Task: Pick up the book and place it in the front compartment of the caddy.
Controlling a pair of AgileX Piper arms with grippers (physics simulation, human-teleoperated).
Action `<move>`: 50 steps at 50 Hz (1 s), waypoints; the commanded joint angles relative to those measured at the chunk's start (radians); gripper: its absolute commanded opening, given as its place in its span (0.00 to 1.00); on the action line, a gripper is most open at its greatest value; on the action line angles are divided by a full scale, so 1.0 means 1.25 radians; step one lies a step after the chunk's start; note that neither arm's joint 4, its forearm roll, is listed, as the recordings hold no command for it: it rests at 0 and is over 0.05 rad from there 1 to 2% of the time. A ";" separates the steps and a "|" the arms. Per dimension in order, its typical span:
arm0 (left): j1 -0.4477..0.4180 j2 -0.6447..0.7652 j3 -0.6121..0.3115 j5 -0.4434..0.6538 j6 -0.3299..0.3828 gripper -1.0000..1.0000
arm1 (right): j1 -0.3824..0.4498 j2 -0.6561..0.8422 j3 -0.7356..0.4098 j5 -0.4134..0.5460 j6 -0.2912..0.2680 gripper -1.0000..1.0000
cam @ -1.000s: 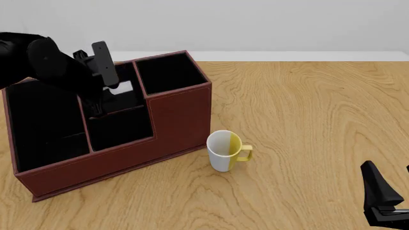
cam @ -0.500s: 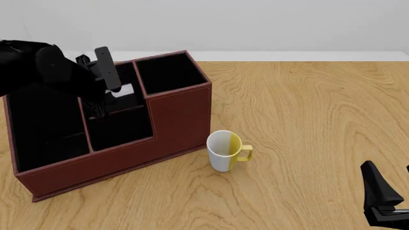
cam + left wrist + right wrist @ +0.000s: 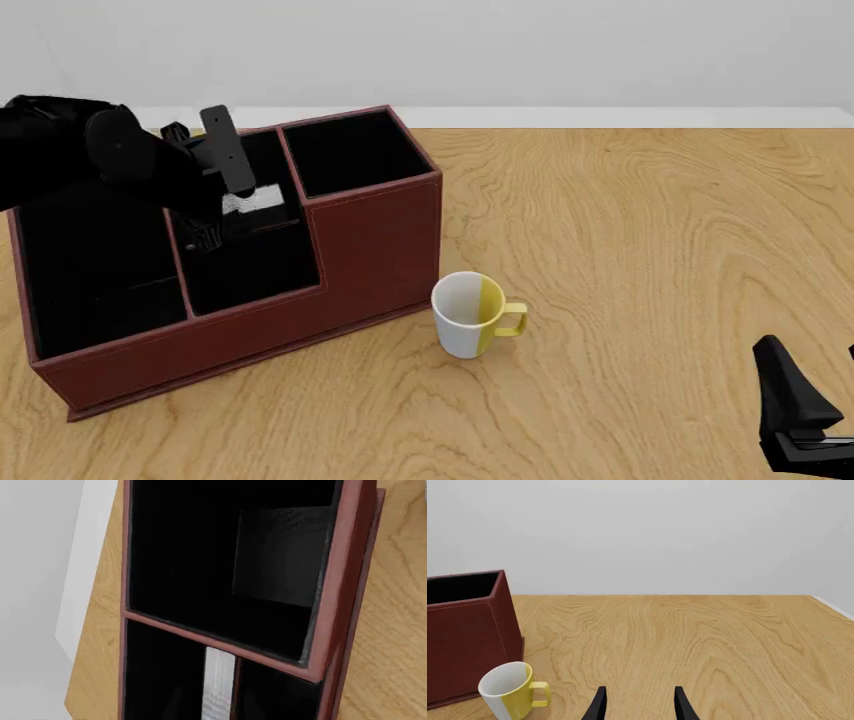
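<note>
The red-brown caddy [image 3: 380, 250] stands at the left of the table. Only the book's white page edges [image 3: 254, 200] show, as the book rests inside the narrow middle cell, the back compartment [image 3: 276, 172], behind the thin low divider. My left gripper [image 3: 214, 195] hovers over that cell, open, with its jaws spread wider than the book. In the left wrist view the page edges [image 3: 219, 685] sit down in the cell beyond a red rim [image 3: 200, 635]; my fingers are lost against the black lining. My right gripper [image 3: 639, 707] is open and holds nothing at the near right [image 3: 801, 420].
A white and yellow mug [image 3: 470, 315] stands just right of the caddy's front corner, also in the right wrist view [image 3: 507, 690] beside the caddy wall [image 3: 467, 645]. A tall square cell [image 3: 354, 150] is at the caddy's back right, a wide cell [image 3: 94, 260] at its left.
The left gripper has moved down a little toward the cell. The book's white edges now show lower in the compartment, apart from the fingers. The right arm has not moved.
</note>
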 commanded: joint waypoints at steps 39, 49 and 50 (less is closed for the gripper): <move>0.045 -0.038 -0.040 0.003 0.025 1.00 | 0.000 0.000 0.000 0.000 0.000 1.00; 0.048 -0.111 -0.031 0.052 0.034 1.00 | 0.000 0.000 0.000 0.000 0.000 1.00; 0.051 -0.120 -0.026 0.053 0.040 1.00 | 0.000 0.000 0.000 0.000 0.000 1.00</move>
